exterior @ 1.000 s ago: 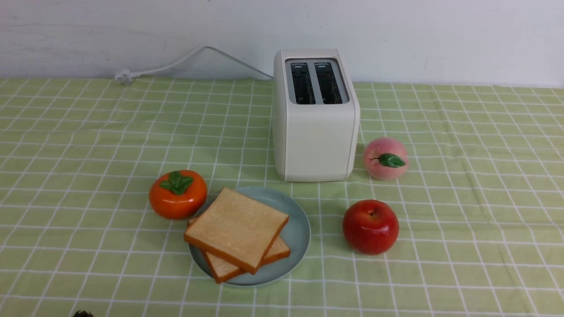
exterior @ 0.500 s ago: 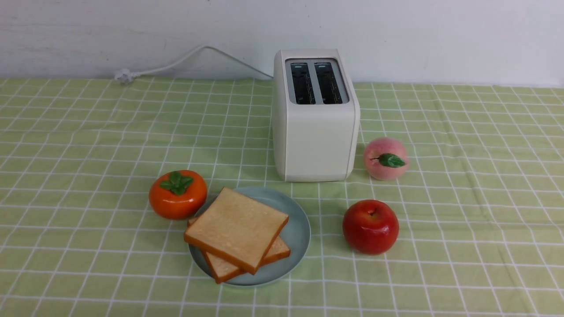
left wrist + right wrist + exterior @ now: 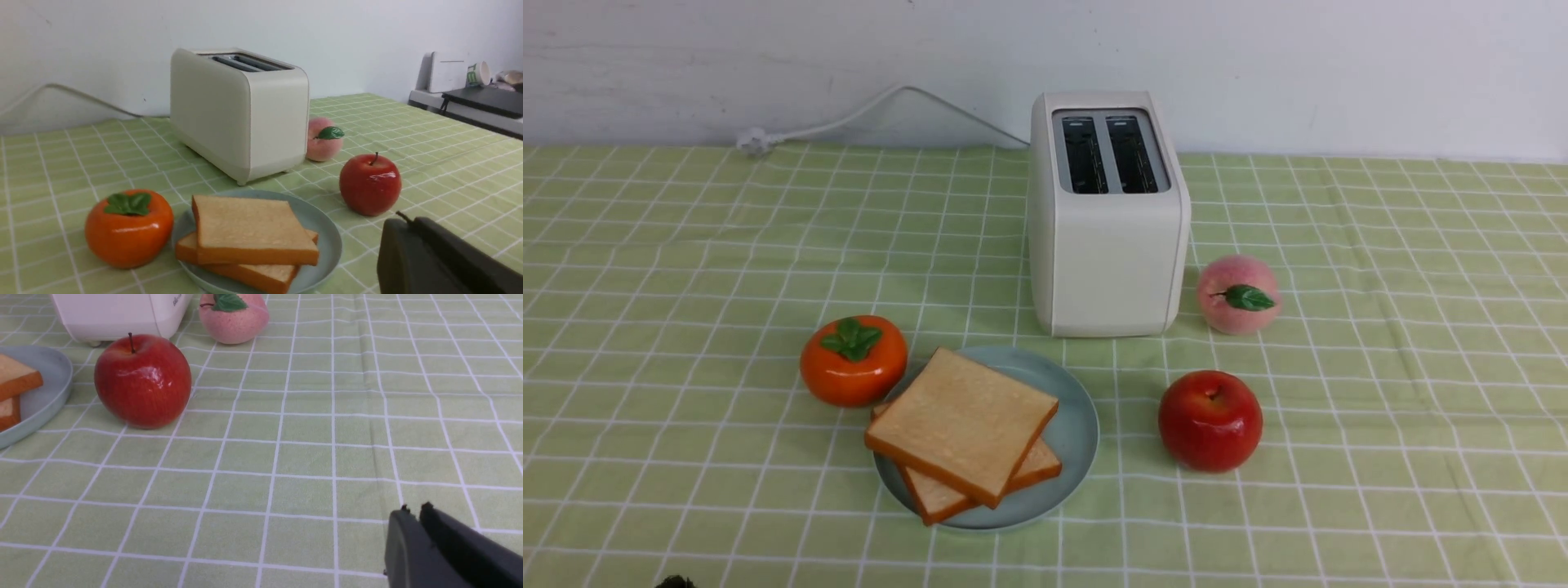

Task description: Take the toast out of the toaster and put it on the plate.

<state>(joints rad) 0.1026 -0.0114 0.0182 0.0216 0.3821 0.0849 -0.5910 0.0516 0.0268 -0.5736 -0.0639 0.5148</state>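
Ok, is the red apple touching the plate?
Apart. The front view shows a strip of green cloth between the red apple and the plate rim.

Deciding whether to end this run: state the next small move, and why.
Probably just stop and reach for nothing: both toaster slots look empty, and two toast slices already lie stacked on the plate, so the task seems done.

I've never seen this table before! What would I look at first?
Probably the tall white toaster at the back, its two slots empty. Then the two slices of toast stacked on the blue-green plate in front of it, with a shiny red apple to their right and an orange fruit to their left.
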